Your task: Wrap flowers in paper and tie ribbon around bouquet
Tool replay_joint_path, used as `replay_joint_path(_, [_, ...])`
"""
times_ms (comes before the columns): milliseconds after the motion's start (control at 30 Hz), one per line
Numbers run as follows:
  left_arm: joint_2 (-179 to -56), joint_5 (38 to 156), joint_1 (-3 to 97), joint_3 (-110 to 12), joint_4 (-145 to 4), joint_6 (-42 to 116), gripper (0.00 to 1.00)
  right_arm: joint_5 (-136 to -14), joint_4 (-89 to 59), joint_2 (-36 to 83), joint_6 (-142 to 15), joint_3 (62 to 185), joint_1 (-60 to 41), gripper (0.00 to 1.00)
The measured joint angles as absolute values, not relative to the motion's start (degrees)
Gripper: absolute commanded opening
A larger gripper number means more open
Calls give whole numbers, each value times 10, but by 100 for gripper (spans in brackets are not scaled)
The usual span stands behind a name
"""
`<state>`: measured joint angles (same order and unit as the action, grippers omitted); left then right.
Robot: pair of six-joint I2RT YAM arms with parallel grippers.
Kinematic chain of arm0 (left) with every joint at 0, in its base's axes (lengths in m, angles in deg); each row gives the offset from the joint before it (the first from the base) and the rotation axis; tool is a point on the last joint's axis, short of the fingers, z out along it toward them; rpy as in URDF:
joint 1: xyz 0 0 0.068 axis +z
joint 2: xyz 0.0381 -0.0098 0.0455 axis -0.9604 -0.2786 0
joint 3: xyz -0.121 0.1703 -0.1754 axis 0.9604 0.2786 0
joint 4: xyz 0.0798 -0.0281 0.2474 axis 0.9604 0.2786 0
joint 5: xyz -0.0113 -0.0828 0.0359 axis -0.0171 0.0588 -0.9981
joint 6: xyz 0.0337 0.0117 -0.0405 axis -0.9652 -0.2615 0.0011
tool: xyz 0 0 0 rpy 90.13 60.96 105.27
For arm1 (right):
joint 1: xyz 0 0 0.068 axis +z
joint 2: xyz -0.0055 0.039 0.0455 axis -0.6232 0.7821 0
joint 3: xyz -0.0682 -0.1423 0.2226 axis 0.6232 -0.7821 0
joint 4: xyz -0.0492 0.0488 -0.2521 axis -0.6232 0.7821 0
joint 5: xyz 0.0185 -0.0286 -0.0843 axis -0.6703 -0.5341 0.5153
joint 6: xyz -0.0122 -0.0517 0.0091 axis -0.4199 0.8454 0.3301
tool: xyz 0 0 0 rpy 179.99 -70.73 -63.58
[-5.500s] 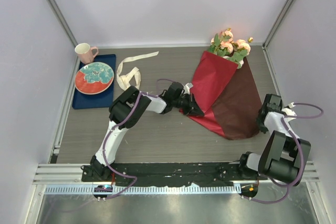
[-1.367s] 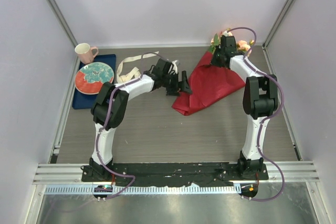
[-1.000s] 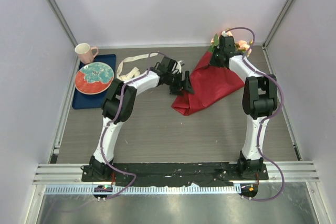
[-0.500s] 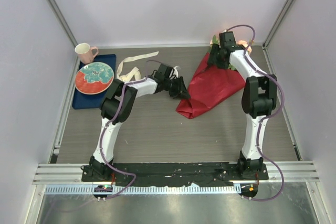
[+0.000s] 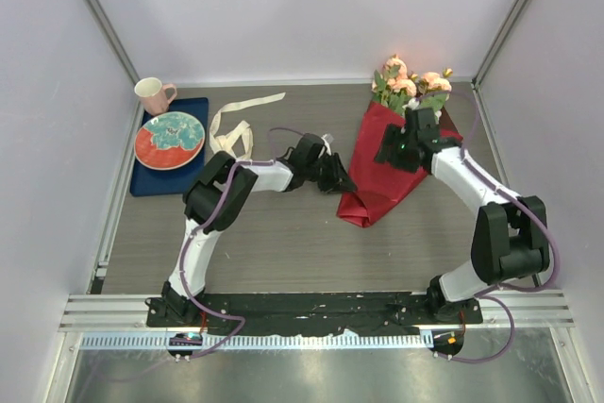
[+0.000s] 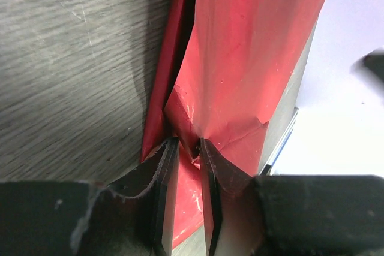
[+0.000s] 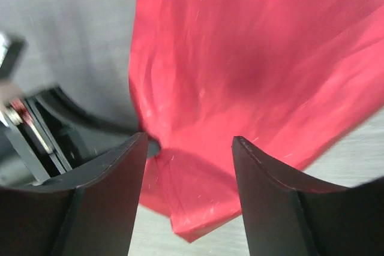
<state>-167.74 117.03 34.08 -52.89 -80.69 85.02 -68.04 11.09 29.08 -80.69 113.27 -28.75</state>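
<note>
The bouquet lies at the back right of the table: pink-peach flowers (image 5: 411, 82) stick out of a cone of red paper (image 5: 373, 191) whose tip points toward me. My left gripper (image 5: 341, 176) is at the cone's left edge, shut on a crumpled fold of the paper (image 6: 252, 46) that is pinched between its fingertips (image 6: 170, 148). My right gripper (image 5: 390, 152) hovers open over the middle of the cone, and red paper (image 7: 252, 58) fills the space under its spread fingers (image 7: 132, 148). The cream ribbon (image 5: 232, 129) lies loose on the table to the left.
A dark blue tray (image 5: 156, 179) at the far left holds a red and teal plate (image 5: 170, 139), with a pink mug (image 5: 154, 94) behind it. White walls enclose the table on three sides. The left gripper's black body (image 7: 30, 130) shows in the right wrist view.
The right gripper left the paper's right edge, opened and rose over the cone's middle. The left gripper is still at the paper's edge. The cone shifted right.
</note>
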Motion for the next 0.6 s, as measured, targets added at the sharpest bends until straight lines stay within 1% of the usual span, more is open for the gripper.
replay_joint_path(33, [-1677,1167,337,-529,-807,855,24,-702,94,290,-813,1100,-279,53])
replay_joint_path(67, [-1677,1163,335,-529,-807,858,24,-721,82,290,-822,1071,-272,41])
replay_joint_path(167, [-1677,1154,328,-529,-807,866,24,-762,58,283,-847,998,-256,34])
replay_joint_path(233, [-1677,1150,322,-530,-807,868,24,-785,43,267,-863,957,-255,33])
replay_joint_path(367, [-1679,1145,312,-533,-806,871,24,-818,2,229,-895,909,-255,28])
replay_joint_path(467, [-1681,1146,310,-538,-803,871,24,-836,-35,224,-913,879,-252,24])
replay_joint_path(500, [-1682,1146,310,-541,-800,871,24,-839,-42,225,-917,869,-252,24])
replay_joint_path(600, [-1682,1147,310,-547,-788,866,33,-837,-44,225,-928,850,-251,23])
